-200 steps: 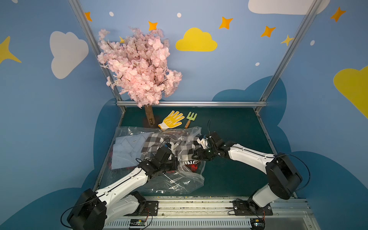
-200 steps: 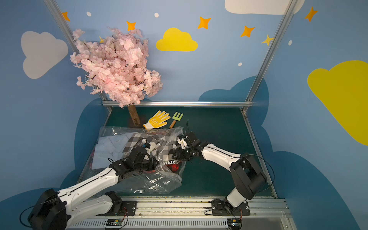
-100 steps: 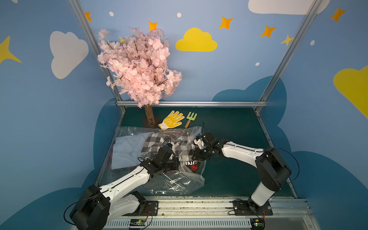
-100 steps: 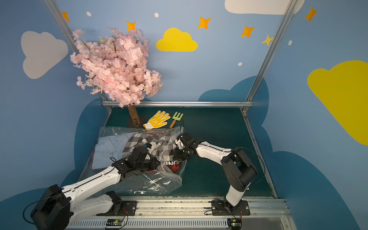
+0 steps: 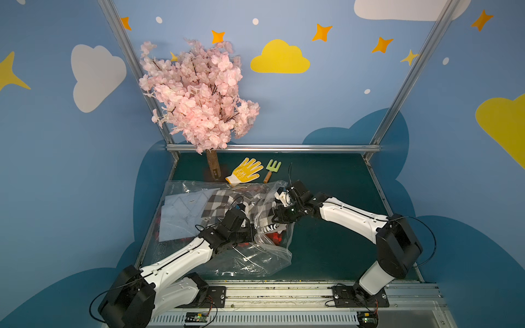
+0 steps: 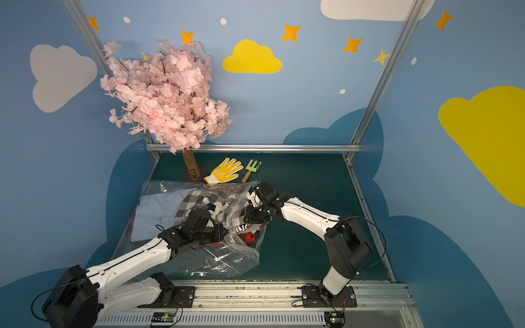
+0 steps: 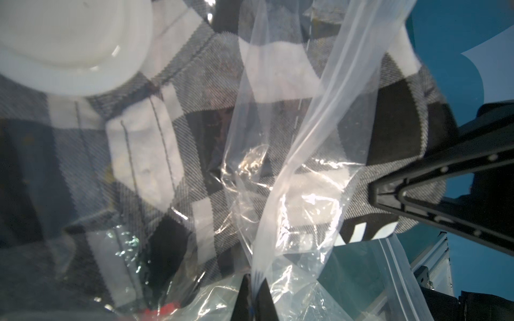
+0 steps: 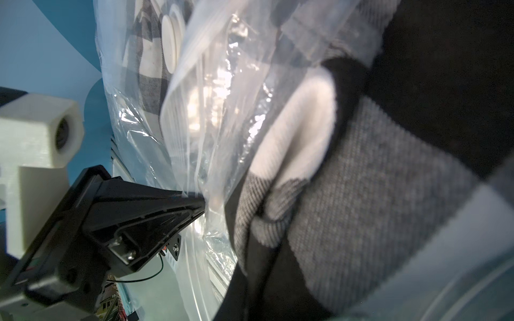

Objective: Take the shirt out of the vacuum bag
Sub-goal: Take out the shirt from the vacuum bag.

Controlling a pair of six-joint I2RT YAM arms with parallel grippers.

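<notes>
While both arms are working at its mouth, the vacuum bag (image 5: 247,255) is lying crumpled on the green tabletop (image 5: 326,176). It is sitting on the robot's side of the pink blossom tree (image 5: 199,99) and spreading from the trunk's foot toward the arm bases.

- The shirt (image 5: 218,201), checked grey, black and white, is sitting inside the bag, in the part nearest the tree. In the right wrist view one end of it is showing bare, with no plastic over it.
- The left arm (image 5: 181,261) is lying across the bag's near half. The left jaws are pressing together, pinching a band of clear plastic (image 7: 306,139) that belongs to the bag. Both wrist views are showing this.
- The right arm (image 5: 349,218) is reaching in from the side away from the tree. The right jaws are clamping the shirt's edge, with cloth bunching close against the right wrist camera. In the left wrist view one black finger (image 7: 434,194) is lying against the cloth.
- The white valve disc (image 7: 69,41) is resting over the shirt.
- A pale sheet (image 5: 181,215) is lying on the bag's left side, under the tree's crown. I cannot tell whether it is inside the bag or under it.
- A red item (image 5: 277,237) is showing through the plastic, farther from the tree than the shirt.
- A yellow glove (image 5: 245,171) is lying just beside the trunk, its cuff reaching the bag's edge.
- A small green fork (image 5: 272,169) is lying just beyond the glove, away from the trunk.
</notes>
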